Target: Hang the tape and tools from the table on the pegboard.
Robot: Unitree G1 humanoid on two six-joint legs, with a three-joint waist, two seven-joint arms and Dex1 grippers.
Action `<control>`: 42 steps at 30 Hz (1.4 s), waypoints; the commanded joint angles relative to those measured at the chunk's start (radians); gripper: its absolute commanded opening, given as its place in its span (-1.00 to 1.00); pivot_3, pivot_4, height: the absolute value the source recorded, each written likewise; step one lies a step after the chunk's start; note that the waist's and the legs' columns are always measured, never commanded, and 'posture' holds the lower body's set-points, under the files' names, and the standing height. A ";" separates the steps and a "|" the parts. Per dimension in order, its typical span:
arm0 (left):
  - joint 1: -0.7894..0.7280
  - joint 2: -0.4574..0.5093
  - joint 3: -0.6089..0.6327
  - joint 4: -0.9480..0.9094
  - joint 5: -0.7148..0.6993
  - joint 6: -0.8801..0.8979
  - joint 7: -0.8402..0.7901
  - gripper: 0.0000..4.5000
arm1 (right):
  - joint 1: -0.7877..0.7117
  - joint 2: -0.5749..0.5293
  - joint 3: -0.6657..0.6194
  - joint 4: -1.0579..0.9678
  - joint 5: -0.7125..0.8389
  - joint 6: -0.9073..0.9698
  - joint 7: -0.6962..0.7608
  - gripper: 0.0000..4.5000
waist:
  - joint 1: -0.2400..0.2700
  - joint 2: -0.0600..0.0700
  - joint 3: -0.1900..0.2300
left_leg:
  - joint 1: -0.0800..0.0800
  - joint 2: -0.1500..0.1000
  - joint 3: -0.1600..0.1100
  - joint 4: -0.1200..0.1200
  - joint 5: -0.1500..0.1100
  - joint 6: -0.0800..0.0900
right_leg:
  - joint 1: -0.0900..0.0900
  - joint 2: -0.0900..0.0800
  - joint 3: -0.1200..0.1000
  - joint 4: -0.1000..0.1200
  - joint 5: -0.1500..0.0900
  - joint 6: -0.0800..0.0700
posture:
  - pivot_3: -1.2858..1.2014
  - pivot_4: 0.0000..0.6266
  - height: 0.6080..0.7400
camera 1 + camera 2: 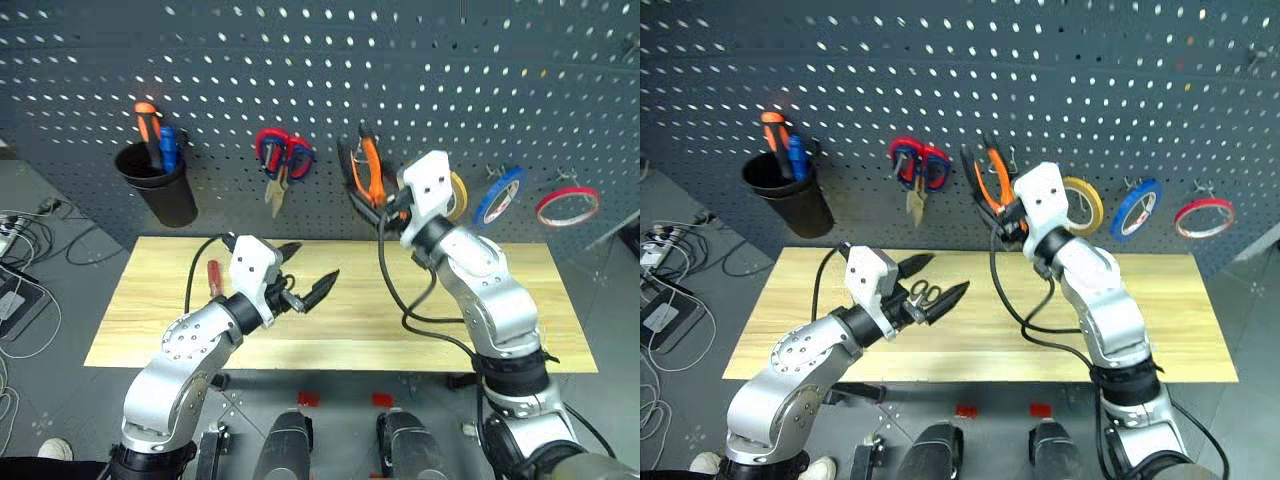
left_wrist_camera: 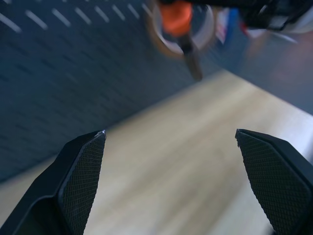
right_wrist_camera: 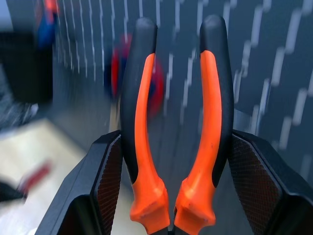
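Observation:
My right gripper point(image 3: 178, 161) is shut on the pliers point(image 1: 368, 168), whose orange-and-black handles point up close to the pegboard point(image 1: 420, 70). The blue tape point(image 1: 498, 195) hangs on a pegboard hook to the right of them. My left gripper point(image 1: 307, 272) hovers open and empty above the table point(image 1: 500, 300). On the wood just beneath its fingers lie the small black-handled scissors point(image 1: 925, 292). The red-handled screwdriver point(image 1: 214, 278) also lies on the table, left of my left wrist.
A black cup point(image 1: 160, 190) holding an orange and a blue screwdriver hangs at the board's left. Larger red-handled scissors point(image 1: 283, 155) hang beside the pliers. A yellow tape roll point(image 1: 1085, 203) and a red one point(image 1: 567, 207) flank the blue tape. Cables lie on the floor at left.

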State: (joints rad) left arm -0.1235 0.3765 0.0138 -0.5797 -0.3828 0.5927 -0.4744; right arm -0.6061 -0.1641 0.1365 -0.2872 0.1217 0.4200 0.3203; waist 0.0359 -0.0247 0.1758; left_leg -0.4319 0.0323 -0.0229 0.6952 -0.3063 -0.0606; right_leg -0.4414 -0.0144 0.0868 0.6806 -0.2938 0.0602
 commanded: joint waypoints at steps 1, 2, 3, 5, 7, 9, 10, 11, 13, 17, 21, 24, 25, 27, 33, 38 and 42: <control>-0.043 -0.016 0.000 0.038 0.035 -0.068 0.028 1.00 | -0.085 0.026 -0.029 0.061 -0.063 -0.191 -0.066 0.29 | 0.014 -0.001 -0.029 | 0.000 -0.001 0.000 0.000 0.000 0.000 | 0.000 -0.001 0.000 0.000 0.000 0.000 | 0.20 -0.95 1.00; -0.060 -0.020 -0.007 0.054 0.043 -0.079 0.032 1.00 | -0.108 0.030 -0.030 0.090 -0.080 -0.229 -0.082 0.29 | 0.022 -0.002 -0.041 | 0.001 -0.002 0.001 0.000 0.000 0.000 | 0.001 -0.001 0.000 0.000 0.000 0.000 | 0.20 -0.95 1.00; -0.083 -0.027 -0.012 0.076 0.053 -0.092 0.037 1.00 | -0.135 0.033 -0.031 0.128 -0.099 -0.272 -0.100 0.29 | 0.026 -0.003 -0.050 | 0.001 -0.003 0.001 0.000 0.001 0.001 | 0.002 -0.002 0.000 0.000 0.000 0.000 | 0.20 -0.97 1.00; -0.127 -0.043 -0.021 0.128 0.068 -0.119 0.044 1.00 | -0.186 0.042 -0.032 0.208 -0.126 -0.343 -0.130 0.29 | 0.034 -0.005 -0.065 | 0.002 -0.003 0.001 0.000 0.002 0.001 | 0.004 -0.002 -0.001 0.000 0.000 0.000 | 0.20 -0.99 1.00; -0.171 -0.058 -0.026 0.185 0.087 -0.144 0.050 1.00 | -0.230 0.052 -0.037 0.295 -0.147 -0.410 -0.161 0.29 | 0.041 -0.005 -0.080 | 0.004 -0.004 0.001 0.000 0.002 0.001 | 0.006 -0.002 -0.001 0.000 0.000 0.000 | 0.20 -1.00 1.00; -0.217 -0.068 -0.036 0.249 0.120 -0.174 0.062 1.00 | -0.268 0.058 -0.046 0.387 -0.167 -0.481 -0.195 0.29 | 0.042 -0.005 -0.088 | 0.007 -0.004 0.000 -0.001 0.002 0.001 | 0.010 -0.002 -0.002 0.000 0.000 0.000 | 0.20 -1.00 1.00; -0.238 -0.076 -0.038 0.275 0.127 -0.184 0.067 1.00 | -0.284 0.058 -0.049 0.431 -0.179 -0.515 -0.211 0.29 | 0.043 -0.005 -0.090 | 0.014 -0.004 0.000 -0.003 0.002 0.001 | 0.016 -0.002 -0.002 -0.001 0.000 0.000 | 0.20 -0.99 1.00; -0.265 -0.087 -0.043 0.303 0.135 -0.195 0.072 1.00 | -0.303 0.058 -0.053 0.482 -0.190 -0.553 -0.230 0.29 | 0.044 -0.006 -0.093 | 0.017 -0.004 0.000 -0.004 0.002 0.001 | 0.020 -0.002 -0.002 -0.001 0.000 -0.001 | 0.20 -0.98 1.00; -0.305 -0.106 -0.052 0.345 0.143 -0.209 0.074 1.00 | -0.335 0.058 -0.059 0.571 -0.208 -0.615 -0.261 0.29 | 0.044 -0.006 -0.097 | 0.018 -0.004 0.000 -0.004 0.002 0.001 | 0.021 -0.002 -0.002 -0.001 0.000 -0.001 | 0.20 -0.95 1.00; -0.359 -0.132 -0.070 0.416 0.164 -0.238 0.073 1.00 | -0.377 0.072 -0.081 0.730 -0.214 -0.700 -0.316 0.29 | 0.039 -0.006 -0.097 | 0.018 -0.004 0.000 -0.004 0.002 0.001 | 0.020 -0.002 -0.002 0.000 0.000 -0.001 | 0.20 -0.89 1.00; -0.386 -0.136 -0.073 0.470 0.178 -0.261 0.066 1.00 | -0.386 0.082 -0.090 0.807 -0.217 -0.738 -0.333 0.29 | 0.032 -0.005 -0.097 | 0.018 -0.004 -0.001 -0.005 0.002 0.001 | 0.020 -0.002 -0.003 0.000 0.000 -0.001 | 0.21 -0.80 1.00; -0.392 -0.133 -0.072 0.491 0.184 -0.268 0.063 1.00 | -0.376 0.091 -0.092 0.836 -0.213 -0.747 -0.335 0.29 | 0.026 -0.005 -0.096 | 0.018 -0.004 -0.001 -0.005 0.002 0.001 | 0.020 -0.002 -0.004 0.001 0.000 -0.001 | 0.21 -0.74 1.00; -0.392 -0.132 -0.072 0.495 0.185 -0.268 0.063 1.00 | -0.370 0.096 -0.094 0.843 -0.209 -0.745 -0.336 0.29 | 0.024 -0.004 -0.096 | 0.018 -0.004 -0.001 -0.005 0.002 0.001 | 0.020 -0.002 -0.004 0.001 -0.001 -0.001 | 0.21 -0.72 1.00; -0.386 -0.131 -0.071 0.489 0.185 -0.265 0.064 1.00 | -0.357 0.105 -0.096 0.840 -0.204 -0.740 -0.336 0.29 | 0.021 -0.003 -0.095 | 0.018 -0.004 -0.002 -0.005 0.002 0.001 | 0.020 -0.002 -0.006 0.001 -0.001 -0.001 | 0.22 -0.69 1.00; -0.351 -0.121 -0.068 0.460 0.182 -0.243 0.063 1.00 | -0.306 0.161 -0.104 0.829 -0.179 -0.704 -0.337 0.29 | 0.021 0.002 -0.090 | 0.019 -0.004 -0.004 -0.005 0.002 0.001 | 0.021 -0.005 -0.016 0.001 -0.001 -0.001 | 0.23 -0.59 1.00; -0.340 -0.124 -0.073 0.448 0.181 -0.233 0.067 1.00 | -0.297 0.178 -0.112 0.879 -0.175 -0.731 -0.351 0.29 | 0.021 0.007 -0.084 | 0.019 -0.004 -0.004 -0.005 0.002 0.002 | 0.021 -0.005 -0.016 0.001 -0.001 -0.001 | 0.23 -0.54 1.00; -0.338 -0.130 -0.075 0.441 0.177 -0.222 0.069 1.00 | -0.320 0.172 -0.130 0.958 -0.172 -0.764 -0.374 0.29 | 0.022 0.010 -0.078 | 0.021 -0.004 -0.004 -0.005 0.002 0.002 | 0.023 -0.005 -0.016 0.001 -0.001 -0.001 | 0.24 -0.50 1.00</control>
State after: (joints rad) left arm -0.4585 0.2495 -0.0618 -0.0897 -0.2017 0.3704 -0.4050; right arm -0.8833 0.0141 0.0318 0.6658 -0.0592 -0.3015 -0.0290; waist 0.0578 -0.0146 0.0974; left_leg -0.4111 0.0283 -0.0266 0.6902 -0.3044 -0.0588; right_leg -0.4182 -0.0195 0.0709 0.6814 -0.2944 0.0590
